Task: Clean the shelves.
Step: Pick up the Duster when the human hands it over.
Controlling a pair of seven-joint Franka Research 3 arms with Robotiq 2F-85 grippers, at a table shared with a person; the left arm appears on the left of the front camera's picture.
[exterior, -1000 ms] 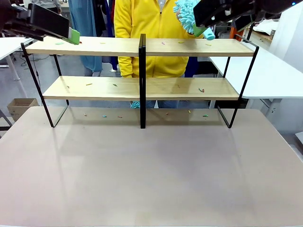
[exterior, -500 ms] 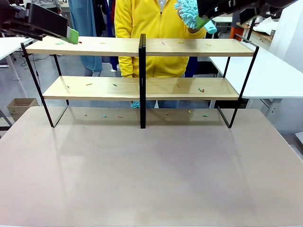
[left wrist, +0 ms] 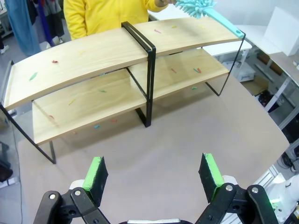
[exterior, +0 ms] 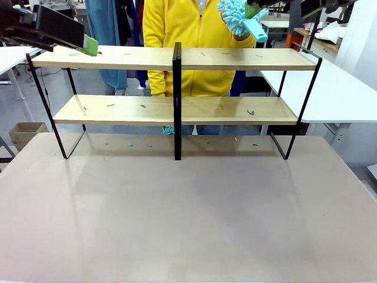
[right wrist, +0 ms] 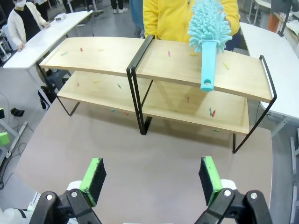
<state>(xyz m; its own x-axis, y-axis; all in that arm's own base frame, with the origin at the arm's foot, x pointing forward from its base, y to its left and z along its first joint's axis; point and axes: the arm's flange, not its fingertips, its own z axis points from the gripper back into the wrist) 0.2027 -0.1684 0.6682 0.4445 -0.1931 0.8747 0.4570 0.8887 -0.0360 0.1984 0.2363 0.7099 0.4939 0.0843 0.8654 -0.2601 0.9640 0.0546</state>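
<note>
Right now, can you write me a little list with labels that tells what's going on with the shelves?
Shelves: two wooden boards on a black frame, standing on the table
Mess: little coloured bits on both boards and on the table underneath
Duster: fluffy and teal, held by the person in yellow above the top board's right half, handle toward the robot
Left gripper: open, empty
Right gripper: open, empty
Cleaning: not done yet
</note>
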